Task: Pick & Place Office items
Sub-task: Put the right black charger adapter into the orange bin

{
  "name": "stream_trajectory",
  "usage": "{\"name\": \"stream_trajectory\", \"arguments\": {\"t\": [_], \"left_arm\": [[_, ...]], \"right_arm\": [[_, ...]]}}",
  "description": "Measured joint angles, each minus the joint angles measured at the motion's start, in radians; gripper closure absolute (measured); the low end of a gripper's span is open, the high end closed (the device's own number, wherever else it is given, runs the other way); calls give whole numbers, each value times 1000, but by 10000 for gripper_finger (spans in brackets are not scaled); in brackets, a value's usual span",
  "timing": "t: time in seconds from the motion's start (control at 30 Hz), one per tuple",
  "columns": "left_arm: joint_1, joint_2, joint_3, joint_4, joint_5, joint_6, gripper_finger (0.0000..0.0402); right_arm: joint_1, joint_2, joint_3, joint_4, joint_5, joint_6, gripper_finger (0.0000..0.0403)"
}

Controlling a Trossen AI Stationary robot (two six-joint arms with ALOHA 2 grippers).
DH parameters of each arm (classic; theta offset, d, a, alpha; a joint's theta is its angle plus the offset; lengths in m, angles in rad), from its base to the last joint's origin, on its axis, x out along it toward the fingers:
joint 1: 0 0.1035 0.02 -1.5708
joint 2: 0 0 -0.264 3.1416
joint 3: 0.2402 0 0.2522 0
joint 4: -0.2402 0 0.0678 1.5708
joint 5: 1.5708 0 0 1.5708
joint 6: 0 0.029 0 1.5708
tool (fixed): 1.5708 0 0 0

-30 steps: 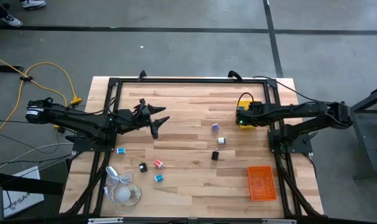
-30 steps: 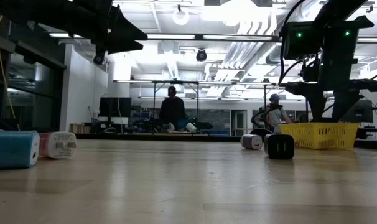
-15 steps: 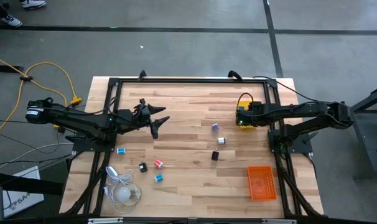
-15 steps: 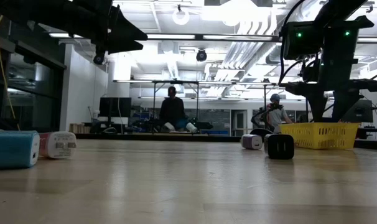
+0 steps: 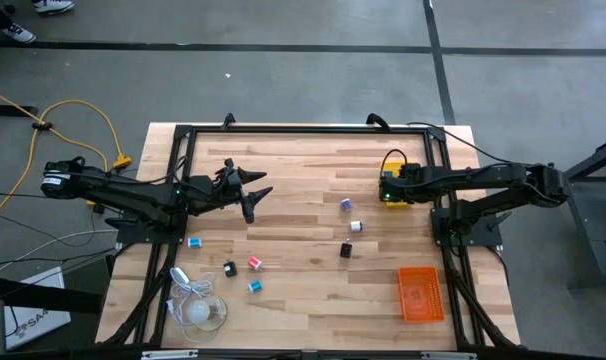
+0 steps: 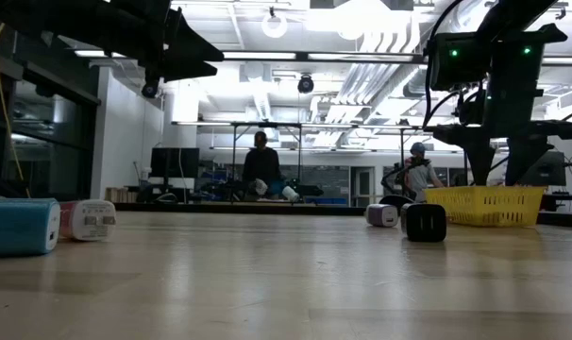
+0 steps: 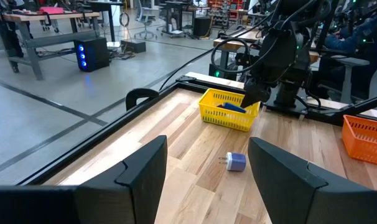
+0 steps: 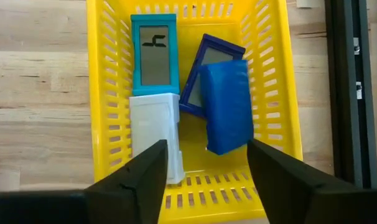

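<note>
Small office items lie on the wooden table: a purple one point(image 5: 345, 204), a white one point(image 5: 356, 226), a black one point(image 5: 347, 250), a blue one point(image 5: 194, 242), another black one point(image 5: 229, 268), a pink-red one point(image 5: 254, 263) and a teal one point(image 5: 254, 286). My left gripper point(image 5: 253, 195) is open and empty above the table's far left part. My right gripper point(image 5: 388, 186) is open and empty above the yellow tray point(image 8: 104, 93). In the tray lie a teal piece point(image 8: 153, 53), a dark blue piece point(image 8: 208, 59), a blue piece point(image 8: 226, 106) and a white piece point(image 8: 152, 134).
An orange tray point(image 5: 420, 293) stands at the near right. A white bulb-like thing with a coiled cord point(image 5: 203, 308) lies at the near left. A black frame point(image 5: 303, 128) runs round the table. People sit in the room behind the table point(image 6: 261, 165).
</note>
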Motion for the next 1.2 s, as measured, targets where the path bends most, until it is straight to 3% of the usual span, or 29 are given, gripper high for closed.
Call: {"name": "stream_trajectory", "arguments": {"t": [0.23, 0.9, 1.2], "left_arm": [[0, 0, 0, 0, 0, 0, 183], [0, 0, 0, 0, 0, 0, 183], [0, 0, 0, 0, 0, 0, 183]], "right_arm": [[0, 0, 0, 0, -11, 0, 166], [0, -24, 0, 37, 53, -30, 176], [0, -97, 0, 172, 90, -191, 176]]}}
